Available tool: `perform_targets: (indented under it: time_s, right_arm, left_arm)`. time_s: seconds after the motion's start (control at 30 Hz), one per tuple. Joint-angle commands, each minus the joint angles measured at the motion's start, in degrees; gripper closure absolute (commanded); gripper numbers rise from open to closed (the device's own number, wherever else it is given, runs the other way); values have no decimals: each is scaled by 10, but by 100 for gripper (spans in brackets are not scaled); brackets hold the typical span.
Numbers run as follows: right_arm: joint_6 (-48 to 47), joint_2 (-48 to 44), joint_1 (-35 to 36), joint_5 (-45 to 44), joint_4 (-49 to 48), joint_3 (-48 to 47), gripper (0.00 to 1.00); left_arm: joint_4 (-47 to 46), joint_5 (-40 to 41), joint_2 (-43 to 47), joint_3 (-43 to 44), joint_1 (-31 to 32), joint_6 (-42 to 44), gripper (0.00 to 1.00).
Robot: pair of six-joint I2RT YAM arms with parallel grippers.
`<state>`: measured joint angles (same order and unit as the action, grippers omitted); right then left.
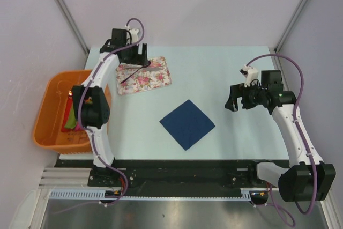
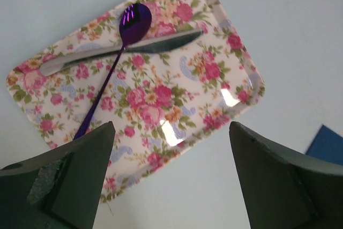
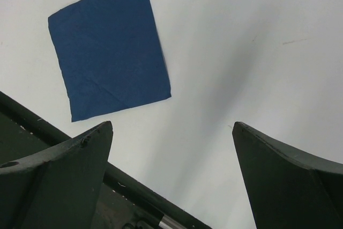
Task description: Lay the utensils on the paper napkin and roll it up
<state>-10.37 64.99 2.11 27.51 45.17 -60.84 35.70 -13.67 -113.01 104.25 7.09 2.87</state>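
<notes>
The glossy flowered tray [image 2: 214,105] held a slim purple spoon [image 2: 110,76] crossing a grey knife [image 2: 161,43]. An orange tub [image 1: 45,105] held coloured rolls [image 1: 69,119]. The flat, square navy napkin [image 1: 187,124] lay mid-worktop [image 1: 236,63]. The left pincer [image 2: 170,127] and right pincer [image 3: 172,127] hung apart, gripping nothing.

The top external camera looks steeply down from high above the near edge, taking in the whole table [image 1: 236,68] with the paper napkin [image 1: 187,124] central. The left wrist camera hangs close over the floral tray [image 2: 161,95], far-left of the napkin, catching only the napkin's corner. The right wrist camera, right of the napkin, frames it whole. All three views share the napkin.
</notes>
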Motion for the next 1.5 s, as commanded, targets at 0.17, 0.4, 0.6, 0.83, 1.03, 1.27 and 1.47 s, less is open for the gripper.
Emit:
perform_targets:
  time_s: [0.17, 0.4, 0.6, 0.83, 1.03, 1.27, 1.47]
  right_arm:
    - [-11, 20, -3, -1, -2, -2, 0]
    - [-12, 41, -4, -2, -1, 0, 0]
    - [-15, 47, -4, -11, -3, 8, 0]
    - [-14, 60, -7, -17, -4, 5, 0]
    - [-12, 65, -11, -18, -7, 7, 0]
    - [-11, 72, -13, -26, -3, 2, 0]
    - [-10, 81, -15, -28, -3, -2, 0]
  left_arm:
    - [-56, 40, -144, 138, 3, -77, 2]
    - [-114, 46, -201, 158, 1, -82, 2]
    - [-142, 39, -244, 177, -3, -90, 2]
    - [-122, 15, -282, 237, -16, -114, 1]
    - [-102, -28, -291, 235, -21, -160, 2]
    - [-102, -40, -305, 233, -36, -223, 2]
    - [-90, 30, -325, 245, -38, -266, 1]
